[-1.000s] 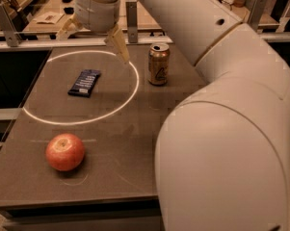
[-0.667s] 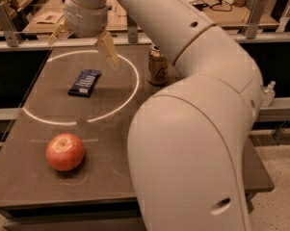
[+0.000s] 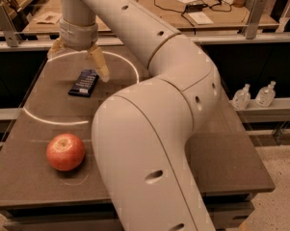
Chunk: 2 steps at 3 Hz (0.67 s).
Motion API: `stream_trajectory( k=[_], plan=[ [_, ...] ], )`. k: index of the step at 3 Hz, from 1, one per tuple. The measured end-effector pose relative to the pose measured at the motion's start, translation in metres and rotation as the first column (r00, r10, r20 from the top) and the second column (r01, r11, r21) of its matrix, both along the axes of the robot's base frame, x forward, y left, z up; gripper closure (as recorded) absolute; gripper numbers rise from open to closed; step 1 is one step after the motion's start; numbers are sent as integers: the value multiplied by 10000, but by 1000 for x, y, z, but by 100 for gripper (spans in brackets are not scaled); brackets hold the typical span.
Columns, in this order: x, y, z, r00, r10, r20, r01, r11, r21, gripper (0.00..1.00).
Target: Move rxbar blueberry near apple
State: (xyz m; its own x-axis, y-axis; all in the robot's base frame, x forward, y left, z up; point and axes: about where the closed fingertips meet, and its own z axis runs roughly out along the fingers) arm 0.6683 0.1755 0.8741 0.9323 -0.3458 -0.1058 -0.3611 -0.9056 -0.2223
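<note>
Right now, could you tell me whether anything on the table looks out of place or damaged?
Nothing stands out: the rxbar blueberry lies flat, the apple sits whole toward the front, and the tool hovers open above the bar.

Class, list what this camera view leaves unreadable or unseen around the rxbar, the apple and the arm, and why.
- Lettering on the rxbar blueberry: too small to read in the camera view.
- Middle of the table: hidden behind the arm.
- Gap between the open gripper, above the bar's far end, and the bar: one view cannot settle it.
- Base of the arm: cut off by the bottom edge.
- Underside of the apple: hidden by the apple itself.
</note>
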Motion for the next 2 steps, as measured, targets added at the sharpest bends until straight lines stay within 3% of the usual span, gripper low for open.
stream_trajectory(
  k=[1,2],
  plan=[
    [9,-1,-22,9988,-332,-369,323,9991,-257,0],
    [12,-9,-29,9989,-289,-363,266,9977,-629,0]
  ],
)
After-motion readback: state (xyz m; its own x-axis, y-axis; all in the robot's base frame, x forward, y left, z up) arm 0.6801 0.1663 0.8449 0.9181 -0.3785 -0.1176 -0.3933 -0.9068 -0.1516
